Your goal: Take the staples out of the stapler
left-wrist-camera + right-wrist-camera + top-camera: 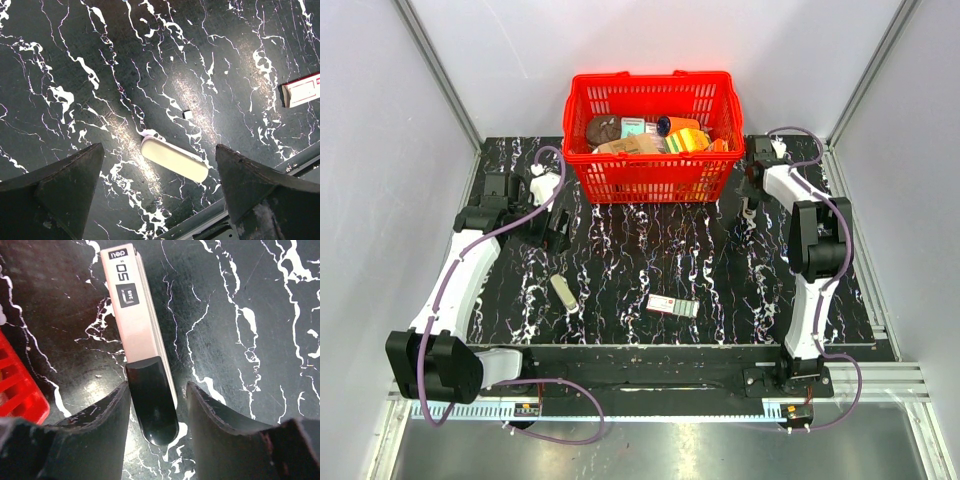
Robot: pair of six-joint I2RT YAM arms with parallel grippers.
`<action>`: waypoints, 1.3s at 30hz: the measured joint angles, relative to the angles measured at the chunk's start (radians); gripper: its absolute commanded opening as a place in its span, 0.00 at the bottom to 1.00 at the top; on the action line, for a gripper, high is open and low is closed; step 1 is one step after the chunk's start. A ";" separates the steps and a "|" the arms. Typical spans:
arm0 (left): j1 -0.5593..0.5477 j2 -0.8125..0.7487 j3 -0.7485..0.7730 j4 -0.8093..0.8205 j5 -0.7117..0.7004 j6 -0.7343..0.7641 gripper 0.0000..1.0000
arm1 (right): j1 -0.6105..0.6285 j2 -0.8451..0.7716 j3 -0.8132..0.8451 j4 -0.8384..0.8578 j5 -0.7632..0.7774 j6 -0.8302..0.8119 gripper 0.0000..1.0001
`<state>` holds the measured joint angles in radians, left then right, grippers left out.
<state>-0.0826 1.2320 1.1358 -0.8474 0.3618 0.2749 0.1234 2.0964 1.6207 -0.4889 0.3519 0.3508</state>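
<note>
A cream-white object (564, 293) lies flat on the black marbled table at the front left. In the left wrist view it (174, 159) lies slantwise below and between my fingers. My left gripper (558, 232) (159, 146) is wide open and empty, hovering behind the cream-white object. My right gripper (747, 215) (158, 385) is open near the basket's right front corner. Its fingers stand on either side of the black end of the white stapler (136, 315) marked "50" and "24/6". A gap shows at the right finger (215, 415).
A red basket (650, 80) full of goods stands at the back middle; its corner (17, 385) shows in the right wrist view. A flat red-white-green box (672, 306) (302, 90) lies at the front centre. A tiny white bit (188, 114) lies near the cream-white object.
</note>
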 measured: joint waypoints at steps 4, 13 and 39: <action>0.000 -0.001 0.000 -0.001 0.000 0.005 0.99 | -0.008 0.016 -0.020 0.007 -0.023 0.014 0.44; 0.000 -0.029 0.000 -0.014 0.000 0.007 0.99 | -0.011 -0.017 -0.103 0.059 -0.060 0.058 0.20; -0.251 -0.042 -0.110 0.135 0.086 0.022 0.99 | 0.544 -0.566 -0.714 0.197 -0.128 0.438 0.02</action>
<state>-0.3336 1.1904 1.0256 -0.7128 0.4480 0.2966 0.6674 1.5299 0.9066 -0.2920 0.2237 0.7883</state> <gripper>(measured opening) 0.988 0.385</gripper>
